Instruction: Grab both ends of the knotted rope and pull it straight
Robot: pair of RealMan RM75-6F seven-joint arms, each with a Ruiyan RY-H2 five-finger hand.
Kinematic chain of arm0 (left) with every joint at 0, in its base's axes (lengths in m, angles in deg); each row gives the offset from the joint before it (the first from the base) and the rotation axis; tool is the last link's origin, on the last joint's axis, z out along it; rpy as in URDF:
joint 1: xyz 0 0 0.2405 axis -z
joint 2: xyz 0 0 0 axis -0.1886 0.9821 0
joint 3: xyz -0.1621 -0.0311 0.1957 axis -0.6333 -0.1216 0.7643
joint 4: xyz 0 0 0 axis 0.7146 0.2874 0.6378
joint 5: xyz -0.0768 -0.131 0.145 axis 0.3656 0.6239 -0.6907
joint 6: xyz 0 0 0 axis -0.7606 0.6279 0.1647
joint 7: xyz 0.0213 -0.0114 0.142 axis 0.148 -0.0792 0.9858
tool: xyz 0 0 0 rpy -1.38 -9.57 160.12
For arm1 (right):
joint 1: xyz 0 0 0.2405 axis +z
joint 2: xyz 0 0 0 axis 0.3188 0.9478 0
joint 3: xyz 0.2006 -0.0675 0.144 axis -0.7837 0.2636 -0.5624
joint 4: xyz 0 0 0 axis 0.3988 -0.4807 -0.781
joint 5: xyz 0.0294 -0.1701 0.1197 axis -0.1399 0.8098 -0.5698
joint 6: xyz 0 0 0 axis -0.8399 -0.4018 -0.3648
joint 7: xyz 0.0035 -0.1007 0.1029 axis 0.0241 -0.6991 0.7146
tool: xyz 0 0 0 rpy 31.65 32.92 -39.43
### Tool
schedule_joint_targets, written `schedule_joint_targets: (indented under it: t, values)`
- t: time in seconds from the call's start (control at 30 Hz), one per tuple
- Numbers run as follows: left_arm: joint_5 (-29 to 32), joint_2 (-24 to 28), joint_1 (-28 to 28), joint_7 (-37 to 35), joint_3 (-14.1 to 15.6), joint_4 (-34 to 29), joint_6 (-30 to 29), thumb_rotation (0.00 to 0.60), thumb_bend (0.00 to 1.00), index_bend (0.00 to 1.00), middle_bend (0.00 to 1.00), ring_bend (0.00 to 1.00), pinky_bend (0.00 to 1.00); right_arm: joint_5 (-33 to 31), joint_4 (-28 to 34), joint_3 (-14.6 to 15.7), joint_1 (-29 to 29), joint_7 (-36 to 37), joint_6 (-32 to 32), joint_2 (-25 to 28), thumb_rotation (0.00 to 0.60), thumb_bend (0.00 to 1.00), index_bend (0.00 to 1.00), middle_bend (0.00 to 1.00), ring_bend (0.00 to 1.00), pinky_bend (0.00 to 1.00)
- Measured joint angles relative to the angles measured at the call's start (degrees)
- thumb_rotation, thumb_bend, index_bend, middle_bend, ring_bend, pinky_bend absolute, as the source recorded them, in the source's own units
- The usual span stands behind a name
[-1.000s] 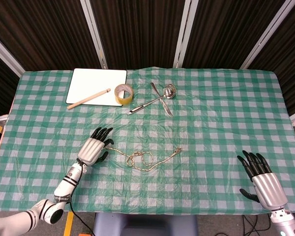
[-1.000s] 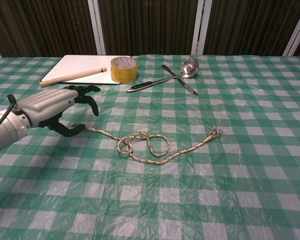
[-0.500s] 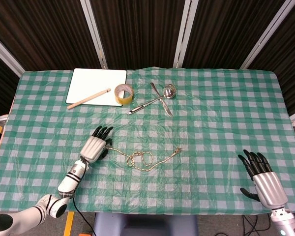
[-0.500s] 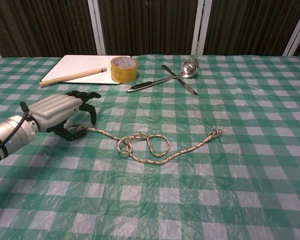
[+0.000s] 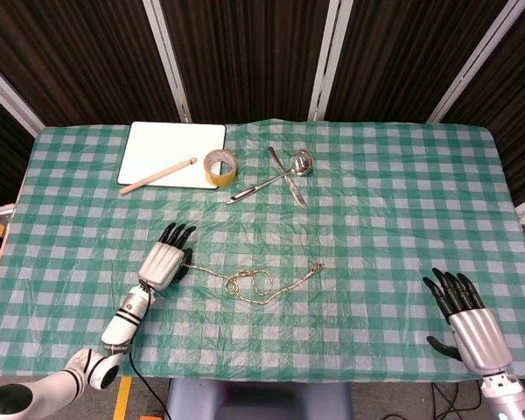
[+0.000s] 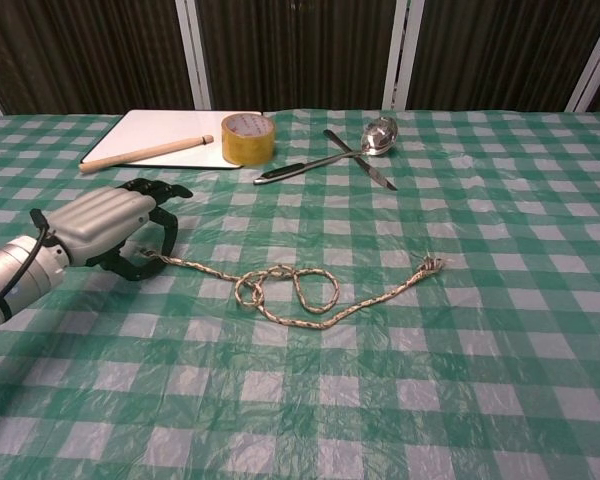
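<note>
A thin knotted rope [image 5: 249,284] lies on the green checked tablecloth, with a loose knot [image 6: 280,290] near its middle and a frayed right end [image 6: 430,265] lying free. My left hand [image 6: 105,225] sits at the rope's left end. Its fingers curl down toward the thumb and pinch that end. In the head view the same left hand [image 5: 162,262] covers the rope's tip. My right hand [image 5: 468,319] hovers near the table's front right corner, fingers spread, holding nothing, far from the frayed end. The chest view does not show it.
At the back left lies a white board [image 5: 171,149] with a wooden stick [image 5: 157,175] across it. A roll of yellow tape [image 5: 220,166] stands beside it. A ladle [image 5: 299,164] and a knife [image 5: 289,179] lie crossed behind the rope.
My left hand has lowered onto the rope's left end and its fingers have curled in around it. The rope's left part has drawn a little leftward. The right hand has barely moved.
</note>
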Motion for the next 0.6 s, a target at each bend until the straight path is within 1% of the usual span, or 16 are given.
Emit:
schedule_joint_targets:
  t: [0.2,0.33,0.4,0.53,0.6]
  values:
    - [-0.93,0.57,-0.52,-1.16,0.84,-0.18,-1.91,0.6,0.42,0.63,0.08,0.0,0.08,0.42,-0.31,0.09,0.22,-0.52,0.41,-0.56,0.6,0.15,0.0,0.0,0.0,0.0]
    - [-1.76,2.07,-1.42,-1.44,1.7,-2.13,-3.82,0.6,0.42,0.63,0.07,0.0,0.08,1.49,-0.5,-0.05,0.94,-0.58,0.56,-1.12,0.6,0.15,0.0,0.0,0.0,0.0]
    - [-2.58,3.23,-2.11,-1.26,2.48,-3.64,-5.26,0.6,0.42,0.64,0.07,0.0,0.08,2.48,-0.36,-0.29,1.95,-0.85,0.99,-1.21,0.6,0.15,0.02,0.0,0.0,0.0]
    - [-3.76,5.38,-3.49,-1.03,3.66,-7.2,-7.61,0.6,0.42,0.64,0.07,0.0,0.08,3.5,1.73,-1.3,5.12,-3.41,4.45,-0.67,0.6,0.2,0.17,0.0,0.0,0.0]
    - [-4.15,6.56,-4.15,-0.77,4.13,-9.18,-8.48,0.6,0.42,0.64,0.07,0.0,0.08,3.59,3.52,-2.26,7.47,-5.97,7.76,-0.25,0.6,0.25,0.25,0.0,0.0,0.0]
